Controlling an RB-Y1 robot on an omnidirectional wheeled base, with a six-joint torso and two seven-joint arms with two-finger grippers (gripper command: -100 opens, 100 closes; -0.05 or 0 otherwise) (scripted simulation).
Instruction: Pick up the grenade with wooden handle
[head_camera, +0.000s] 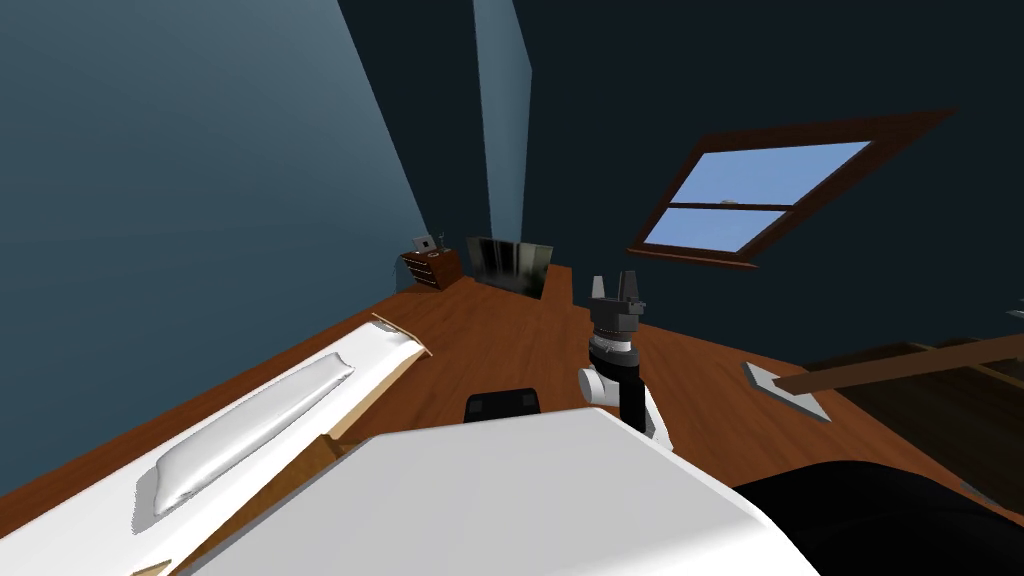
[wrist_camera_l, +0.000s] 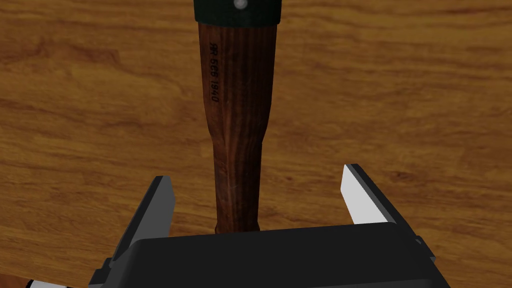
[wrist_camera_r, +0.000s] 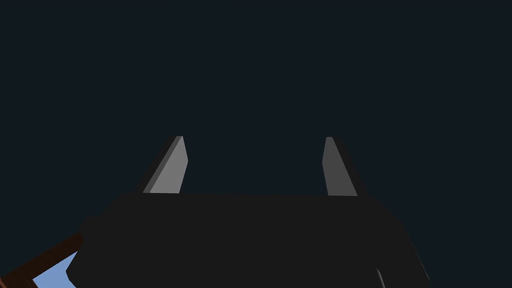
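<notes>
The grenade (wrist_camera_l: 235, 115) lies on a brown wooden tabletop (wrist_camera_l: 400, 100). It has a dark wooden handle with stamped lettering and a dark green head at the end away from my hand. My left gripper (wrist_camera_l: 257, 174) points down over the handle's thin end, open, one finger on each side and neither touching it. The handle runs back under the gripper's body. In the head view the left hand is hidden. My right gripper (head_camera: 615, 282) is raised upright, open and holding nothing (wrist_camera_r: 252, 140).
A bed (head_camera: 90, 520) with a white pillow (head_camera: 250, 430) lies along the left wall. A small wooden dresser (head_camera: 432, 266) and a dark panel (head_camera: 508, 262) stand in the far corner. At the right, a wooden beam (head_camera: 900, 368) crosses the floor, a flat grey piece (head_camera: 788, 390) at its end.
</notes>
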